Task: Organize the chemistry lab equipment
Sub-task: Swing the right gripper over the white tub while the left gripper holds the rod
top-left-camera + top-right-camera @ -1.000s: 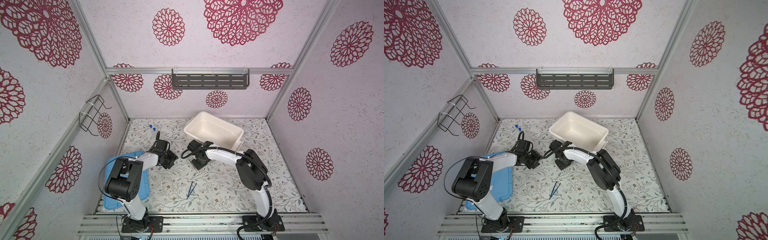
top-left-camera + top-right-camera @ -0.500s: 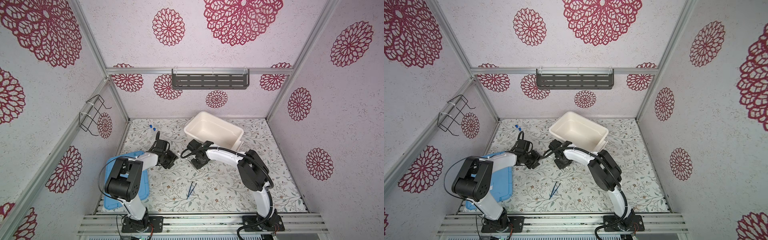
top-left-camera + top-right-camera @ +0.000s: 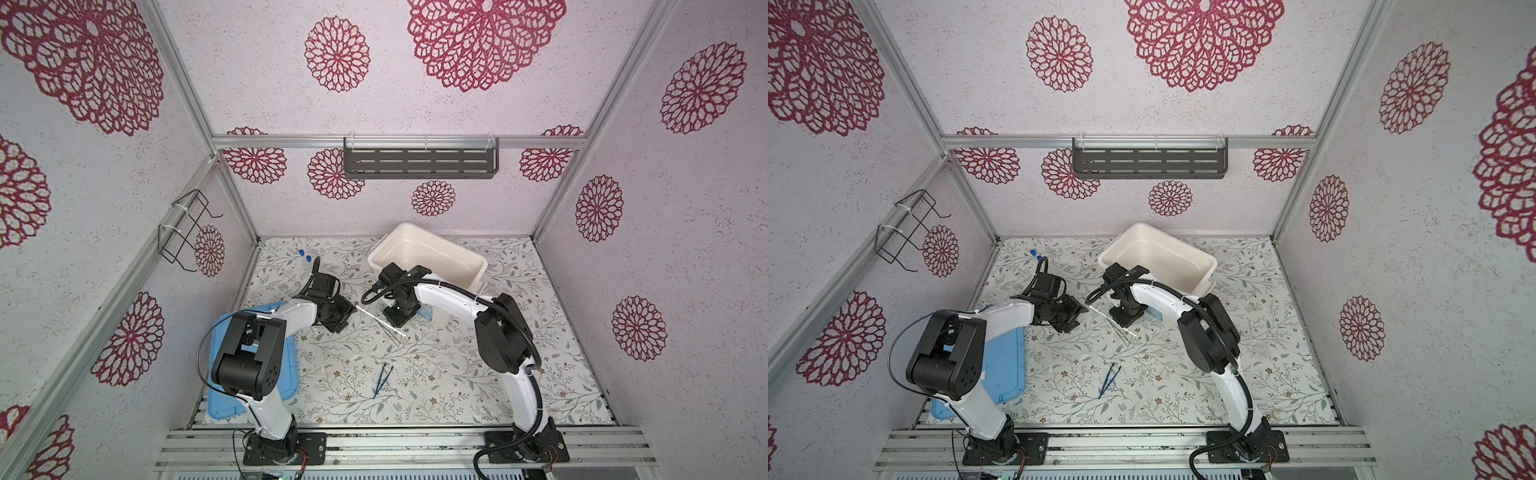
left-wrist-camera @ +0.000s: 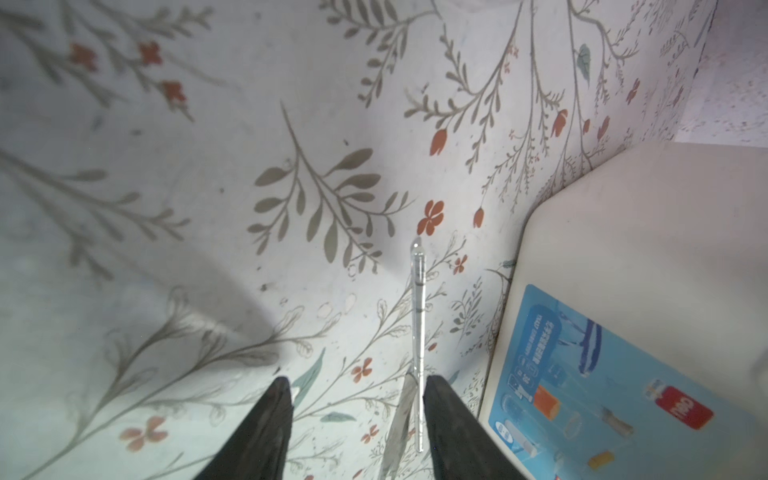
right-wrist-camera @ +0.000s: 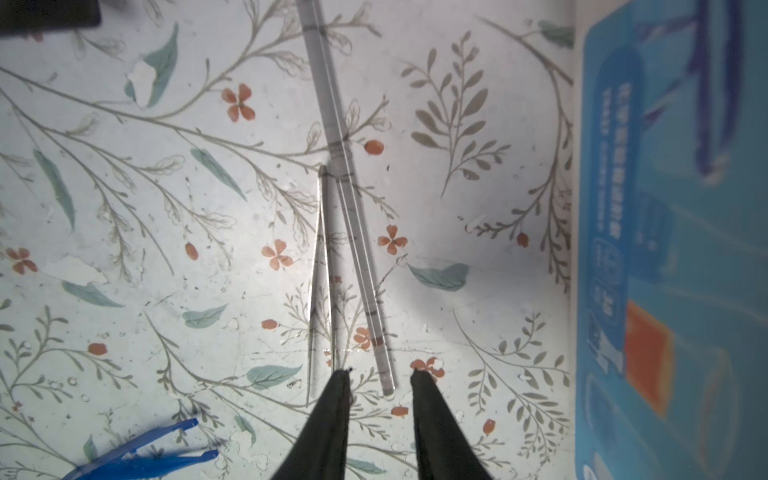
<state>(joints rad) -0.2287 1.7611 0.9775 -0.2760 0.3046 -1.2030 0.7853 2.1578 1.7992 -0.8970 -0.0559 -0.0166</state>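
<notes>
L pincer (image 4: 355, 382), R pincer (image 5: 378, 374) apart; 1 rod (image 5: 350, 208), 2 tubes (image 3: 308, 258), 1 blue tweezers (image 3: 380, 381).

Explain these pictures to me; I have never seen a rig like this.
Two white robot arms stand at a floral table, each ending in a two-fingered gripper. Two pictures look down from overhead; two come from wrist cameras, looking past the left gripper and right gripper. On the table lie a clear rod, a silvery tool beside it, blue tweezers, two blue-capped tubes, a white tub and a blue lid. Both grippers are open near the rod; nothing is held.
</notes>
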